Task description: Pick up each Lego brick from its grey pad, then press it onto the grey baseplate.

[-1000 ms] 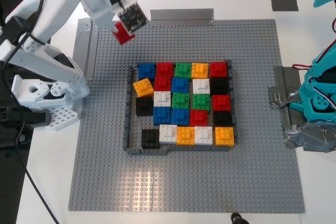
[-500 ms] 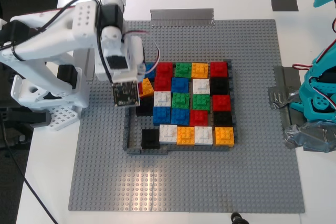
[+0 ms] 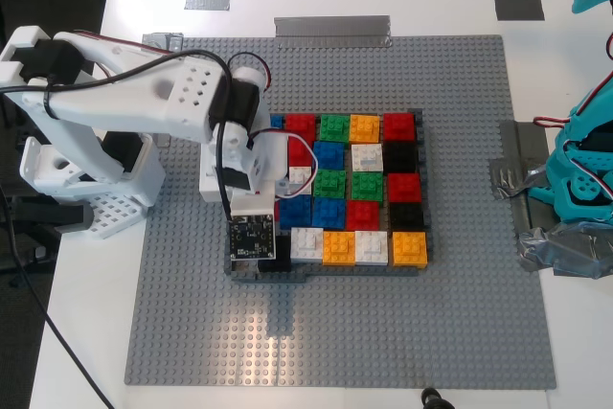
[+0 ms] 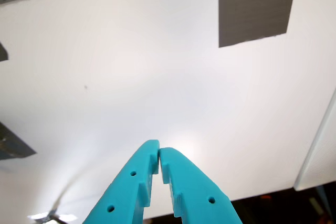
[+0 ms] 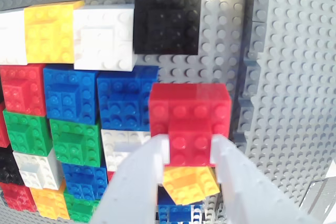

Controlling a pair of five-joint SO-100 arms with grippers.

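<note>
Exterior view, left to right. My second gripper (image 5: 189, 153), on the white arm, is clamped on a red Lego brick (image 5: 190, 121), held over the vacant spots at the 9 o'clock side of the brick field on the grey baseplate (image 3: 192, 332). About twenty bricks sit pressed inside the dark frame; judged well advanced, few gaps left. At 3 o'clock, my first gripper (image 4: 158, 156) hangs over the white counter (image 4: 131, 77), jaws closed together, holding nothing.

My second claw (image 5: 190, 148) (gripping a red brick (image 5: 190, 121)) has swung from the baseplate's (image 3: 479, 332) far corner to over the bricks.
</note>
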